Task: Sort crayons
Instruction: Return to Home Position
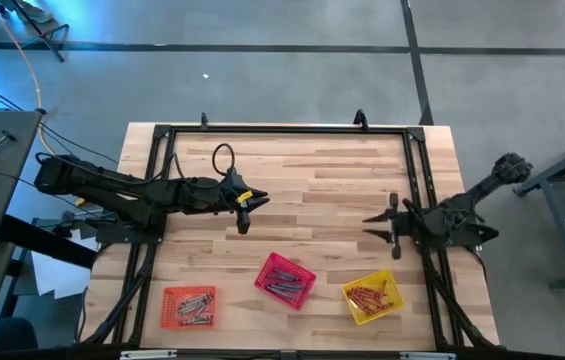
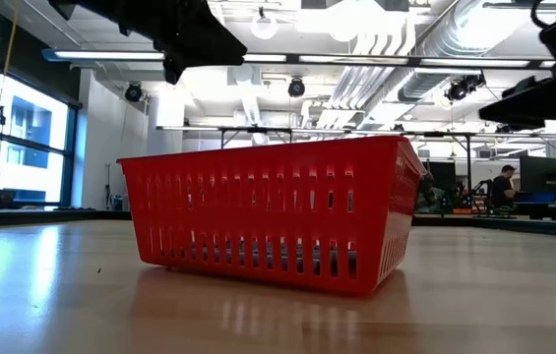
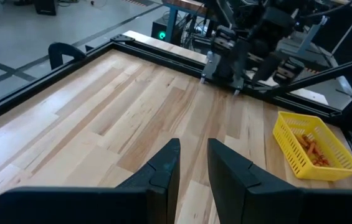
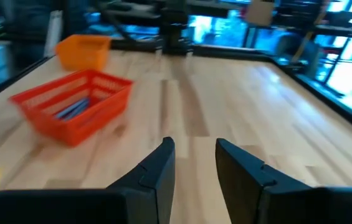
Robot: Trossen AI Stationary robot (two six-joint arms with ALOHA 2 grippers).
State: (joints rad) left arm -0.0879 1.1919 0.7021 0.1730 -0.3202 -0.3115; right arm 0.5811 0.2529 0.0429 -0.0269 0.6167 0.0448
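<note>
Three mesh baskets stand near the table's front edge, each resting on its base. The orange basket holds grey-silver crayons. Bluish-purple crayons lie in the red basket, and reddish-orange crayons in the yellow basket. My left gripper hangs open above the table's middle, with nothing between its fingers. My right gripper is open too, above the table's right side, beyond the yellow basket, and its fingers are empty.
A black frame runs along the table's far and side edges. Bare wood stretches between the two grippers and behind the baskets. In the low view the red basket fills the middle.
</note>
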